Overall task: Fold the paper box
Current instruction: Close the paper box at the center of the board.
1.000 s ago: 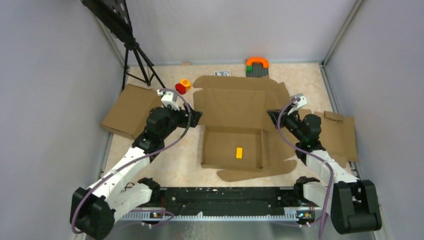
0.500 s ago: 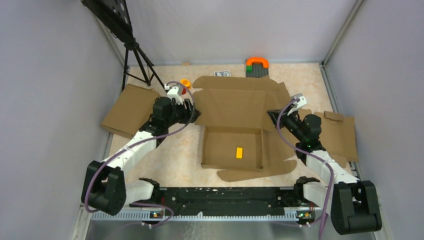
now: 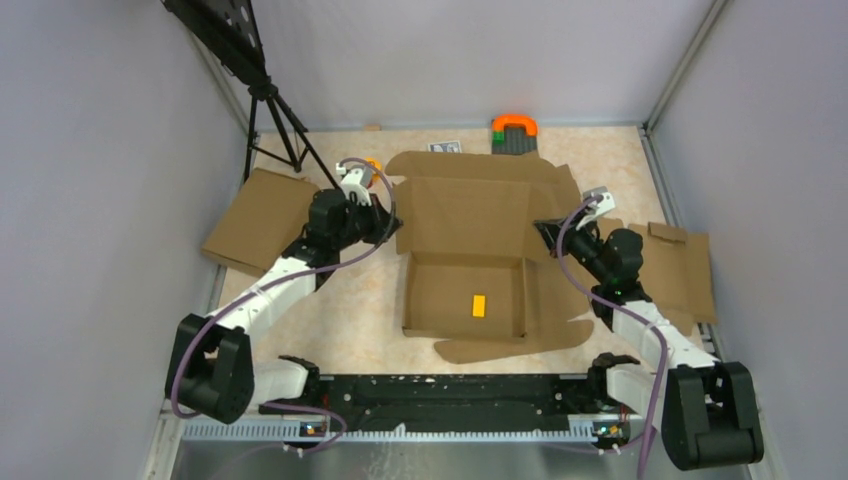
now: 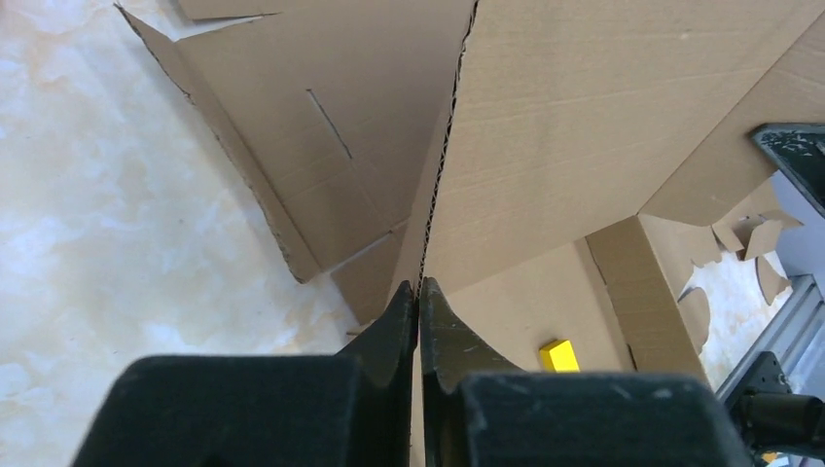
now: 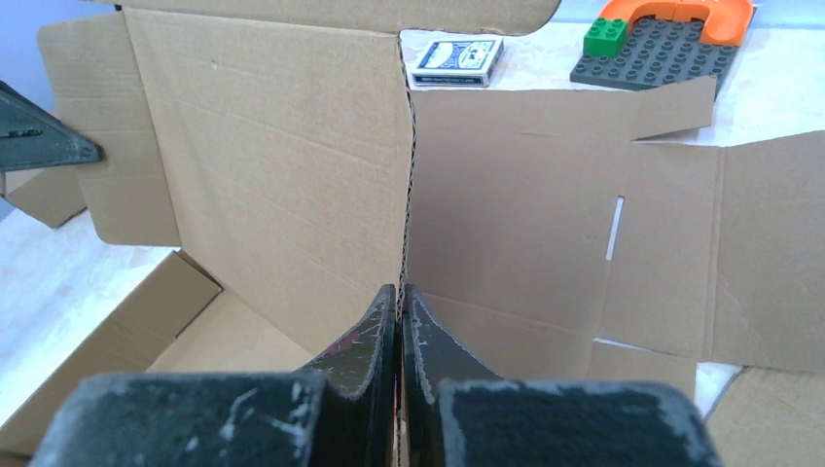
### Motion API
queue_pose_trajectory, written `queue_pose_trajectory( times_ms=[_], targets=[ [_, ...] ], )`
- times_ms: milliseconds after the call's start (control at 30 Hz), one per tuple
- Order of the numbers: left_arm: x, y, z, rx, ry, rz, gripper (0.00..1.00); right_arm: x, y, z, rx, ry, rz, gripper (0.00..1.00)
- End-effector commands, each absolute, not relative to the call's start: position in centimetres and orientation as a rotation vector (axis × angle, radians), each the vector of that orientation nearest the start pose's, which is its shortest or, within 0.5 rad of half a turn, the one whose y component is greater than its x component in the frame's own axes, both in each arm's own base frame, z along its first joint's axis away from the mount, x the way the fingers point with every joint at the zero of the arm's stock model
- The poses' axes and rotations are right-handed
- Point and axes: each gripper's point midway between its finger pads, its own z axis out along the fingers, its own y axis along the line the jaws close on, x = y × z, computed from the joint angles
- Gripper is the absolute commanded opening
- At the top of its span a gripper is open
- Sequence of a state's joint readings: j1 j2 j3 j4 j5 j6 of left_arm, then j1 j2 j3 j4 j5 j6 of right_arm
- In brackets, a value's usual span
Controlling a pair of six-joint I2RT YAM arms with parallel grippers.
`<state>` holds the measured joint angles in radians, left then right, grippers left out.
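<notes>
The paper box (image 3: 470, 215) lies mid-table, its shallow tray toward me and its broad lid panel tilted up behind. My left gripper (image 3: 392, 222) is shut on the lid panel's left edge. In the left wrist view the corrugated edge (image 4: 438, 185) runs straight into the closed jaws (image 4: 419, 287). My right gripper (image 3: 545, 232) is shut on the lid panel's right edge, and the right wrist view shows that edge (image 5: 407, 195) pinched between its fingertips (image 5: 401, 292). A side flap with a slit (image 5: 671, 243) lies flat to the right.
A small yellow block (image 3: 478, 305) lies inside the tray. A plain cardboard slab (image 3: 262, 220) lies at the left, and more cardboard (image 3: 680, 268) at the right. At the back are a dark brick plate with an orange arch (image 3: 514, 133), a card deck (image 3: 445, 147) and a tripod (image 3: 275, 110).
My left arm swung in toward the lid panel's left edge and its jaws closed on it. The right gripper has kept its hold and place.
</notes>
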<state>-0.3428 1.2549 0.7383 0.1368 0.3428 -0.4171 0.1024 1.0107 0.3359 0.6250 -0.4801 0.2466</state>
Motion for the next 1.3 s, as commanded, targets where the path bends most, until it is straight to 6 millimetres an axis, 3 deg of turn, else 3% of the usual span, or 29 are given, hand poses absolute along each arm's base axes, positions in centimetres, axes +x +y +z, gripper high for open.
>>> queue_pose_trajectory(
  times_ms=[0,333,567,800,967,1267],
  targets=[
    [33.7,-21.5,18.9,0.194,1.954,-0.883,0.0,32.5,13.0,21.2,-0.246,1.564,0.672,0.0],
    [31.9,-23.1,20.3,0.105,1.844,-0.887,0.0,32.0,13.3,22.1,-0.089,1.536,0.552,0.0],
    [30.7,-23.4,20.4,0.089,1.748,-0.894,0.0,31.1,13.5,22.0,-0.113,1.408,0.517,0.0],
    [30.6,-22.8,23.3,0.138,1.684,-0.842,0.0,31.6,13.7,23.0,-0.137,1.338,0.501,0.0],
    [31.4,-22.8,24.8,0.134,1.655,-0.816,0.0,32.6,13.9,24.4,-0.151,1.313,0.481,0.0],
    [35.5,-23.8,26.5,0.151,1.589,-0.778,0.0,36.1,13.4,26.0,-0.15,1.277,0.344,0.0]
  ],
)
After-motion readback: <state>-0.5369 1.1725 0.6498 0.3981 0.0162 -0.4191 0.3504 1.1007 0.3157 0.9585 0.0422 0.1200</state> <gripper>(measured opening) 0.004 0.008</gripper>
